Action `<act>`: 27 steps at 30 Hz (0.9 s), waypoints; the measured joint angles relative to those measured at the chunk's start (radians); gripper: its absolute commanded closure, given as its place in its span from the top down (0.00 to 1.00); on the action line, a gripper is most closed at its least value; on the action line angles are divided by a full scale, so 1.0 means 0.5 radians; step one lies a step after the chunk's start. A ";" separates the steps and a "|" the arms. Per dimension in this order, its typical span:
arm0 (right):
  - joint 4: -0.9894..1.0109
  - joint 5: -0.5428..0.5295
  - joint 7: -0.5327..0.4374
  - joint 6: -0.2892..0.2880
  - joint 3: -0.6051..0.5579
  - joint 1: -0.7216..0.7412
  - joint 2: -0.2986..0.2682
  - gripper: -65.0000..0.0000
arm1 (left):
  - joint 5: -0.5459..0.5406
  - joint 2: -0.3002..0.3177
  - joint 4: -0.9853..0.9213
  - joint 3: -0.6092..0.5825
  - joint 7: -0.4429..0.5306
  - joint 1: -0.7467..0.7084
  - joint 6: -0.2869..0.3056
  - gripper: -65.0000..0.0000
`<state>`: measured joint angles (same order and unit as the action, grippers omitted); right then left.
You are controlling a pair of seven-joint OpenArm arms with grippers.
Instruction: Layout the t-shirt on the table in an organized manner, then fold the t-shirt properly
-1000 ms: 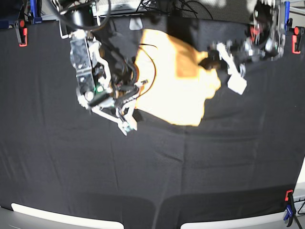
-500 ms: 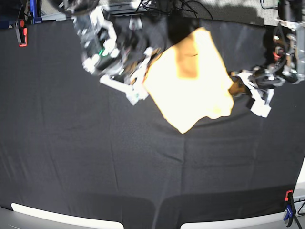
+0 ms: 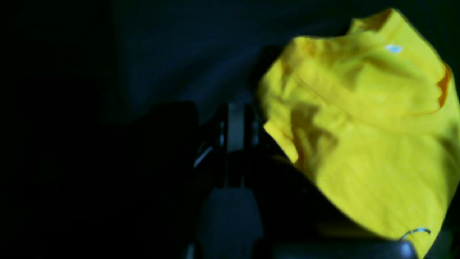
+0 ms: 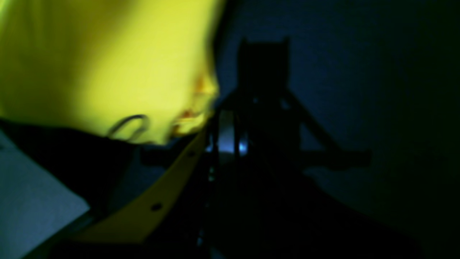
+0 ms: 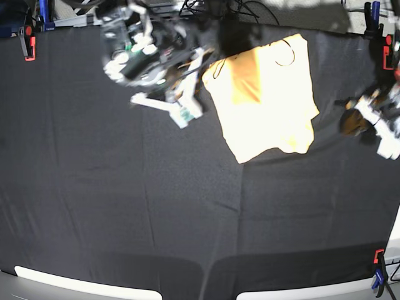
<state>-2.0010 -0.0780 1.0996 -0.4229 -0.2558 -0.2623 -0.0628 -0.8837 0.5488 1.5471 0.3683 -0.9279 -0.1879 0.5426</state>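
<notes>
The light orange-yellow t-shirt (image 5: 265, 100) lies as a rough rectangle at the far middle-right of the black table (image 5: 187, 206). My right gripper (image 5: 203, 70) is at the shirt's upper-left corner. In the blurred right wrist view its jaws (image 4: 226, 129) stand close together with the shirt's edge (image 4: 90, 61) bunched right beside them. My left gripper (image 5: 350, 119) is to the right of the shirt with a dark gap between them. In the left wrist view the shirt (image 3: 359, 126) fills the right side, next to the dark gripper (image 3: 235, 118). Its hold is unclear.
Red clamps sit at the table's far-left corner (image 5: 28, 40), far-right edge (image 5: 387, 53) and near-right corner (image 5: 378, 256). A thin black cable loop (image 5: 284, 53) lies over the shirt's top. Cables and gear crowd the back edge.
The shirt has swung round and shifted right and toward the far edge. The left arm has pulled away to the right, down to the table's right edge. The right arm has risen toward the back.
</notes>
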 measured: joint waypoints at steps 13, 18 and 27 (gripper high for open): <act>-0.517 -0.002 0.074 0.014 0.526 -0.634 0.009 0.00 | -0.072 -0.343 0.570 0.681 -0.128 -0.814 0.072 0.00; -0.635 -0.002 0.072 0.013 0.704 -1.020 0.009 0.00 | -0.134 -0.396 0.589 0.781 -0.307 -1.075 0.178 0.00; -0.466 -0.007 0.018 0.016 0.809 -1.576 0.008 0.00 | -0.156 -0.394 0.315 0.661 -0.174 -1.354 0.198 0.00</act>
<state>-2.2341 -0.0814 1.1084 -0.4149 0.1486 -1.0504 -0.0586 -0.9615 0.3515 1.7046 0.6991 -1.0149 -0.8650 0.6418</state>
